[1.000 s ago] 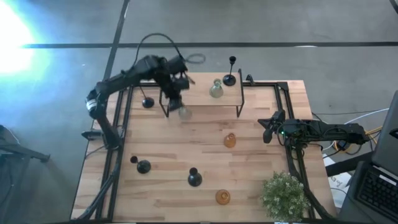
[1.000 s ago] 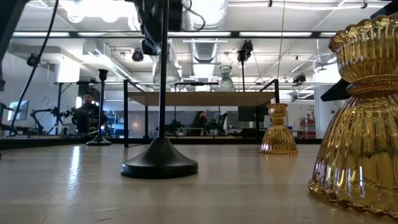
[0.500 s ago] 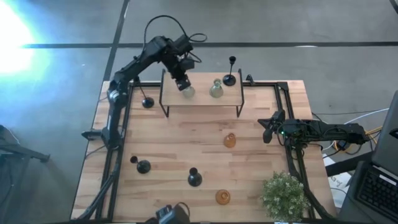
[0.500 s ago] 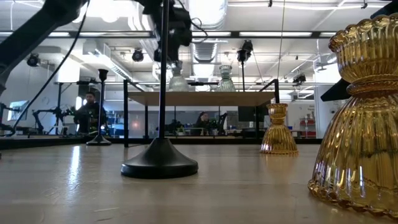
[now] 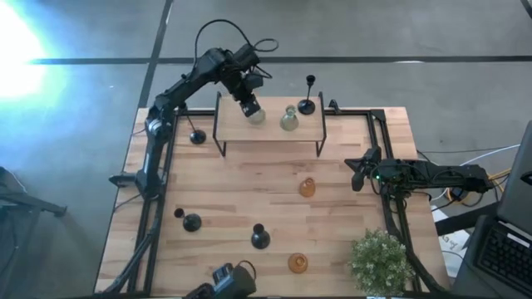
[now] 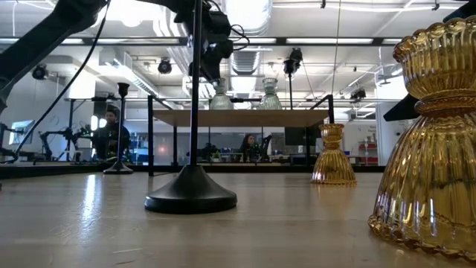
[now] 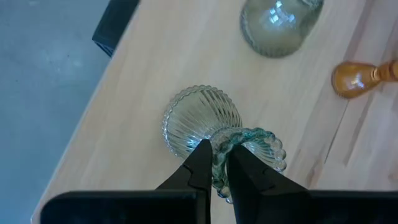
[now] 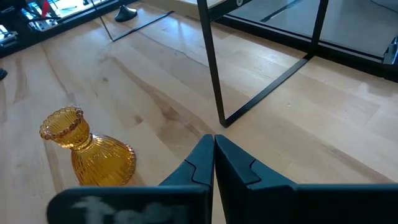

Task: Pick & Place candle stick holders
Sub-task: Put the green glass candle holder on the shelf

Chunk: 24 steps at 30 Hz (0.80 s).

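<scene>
My left gripper is over the raised wooden shelf at the table's far side, shut on a pale-green glass holder. A second pale-green holder and a black holder stand on the shelf. Another black holder stands on the table left of the shelf, and two more stand near the front. Two amber holders stand on the table. My right gripper is shut and empty at the right side. My left gripper pinches the holder's ruffled rim between its two fingers; one finger seems to be inside the cup and the other outside. The fingers come from above, slanting down. The ribbed base is at the shelf top; whether it touches, I cannot tell.
A green potted plant stands at the near right corner. The shelf's black metal legs stand on the table. A dark device shows at the near edge. Bare tabletop lies between the shelf and the front holders.
My left gripper has carried the pale-green holder from in front of the shelf's left part toward the far edge and a little right. It is now over the shelf, beside the other green holder. The holder has stayed at about the same height.
</scene>
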Each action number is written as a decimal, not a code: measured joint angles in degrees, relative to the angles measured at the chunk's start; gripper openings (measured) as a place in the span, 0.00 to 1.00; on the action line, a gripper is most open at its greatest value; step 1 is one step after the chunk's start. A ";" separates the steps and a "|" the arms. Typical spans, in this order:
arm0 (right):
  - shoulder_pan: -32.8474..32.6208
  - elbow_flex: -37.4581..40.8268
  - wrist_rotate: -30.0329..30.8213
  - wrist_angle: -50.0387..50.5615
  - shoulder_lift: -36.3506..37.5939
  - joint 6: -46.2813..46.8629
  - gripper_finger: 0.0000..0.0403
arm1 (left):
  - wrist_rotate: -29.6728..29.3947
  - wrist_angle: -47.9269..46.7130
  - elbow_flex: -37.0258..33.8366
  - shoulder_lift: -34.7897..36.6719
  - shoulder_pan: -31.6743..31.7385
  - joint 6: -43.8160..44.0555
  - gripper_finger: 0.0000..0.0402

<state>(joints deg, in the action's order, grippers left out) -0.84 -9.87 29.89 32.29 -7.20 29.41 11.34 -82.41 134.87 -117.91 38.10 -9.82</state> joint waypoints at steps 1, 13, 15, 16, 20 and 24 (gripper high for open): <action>0.00 0.00 0.00 0.00 0.00 0.00 0.02 | 0.10 -0.14 0.00 0.00 0.17 0.02 0.08; 0.00 0.00 0.01 0.00 0.00 0.00 0.02 | 0.62 -2.31 0.09 -0.04 1.77 0.82 0.08; 0.00 0.00 0.01 0.00 0.00 0.00 0.02 | 0.66 -2.43 0.09 -0.04 1.77 0.83 0.08; 0.00 0.00 0.02 0.00 0.00 0.00 0.02 | 0.72 -2.45 0.10 -0.04 1.77 0.83 0.08; 0.00 0.00 0.02 0.00 0.00 0.00 0.02 | 1.80 -2.84 0.11 -0.04 1.77 0.85 0.09; 0.00 0.00 0.02 0.00 0.00 0.00 0.02 | 2.32 -3.37 0.11 -0.04 1.77 0.85 0.09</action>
<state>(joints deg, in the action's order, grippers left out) -0.84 -9.87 29.91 32.29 -7.20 29.41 13.67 -85.78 134.98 -117.95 39.88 -8.97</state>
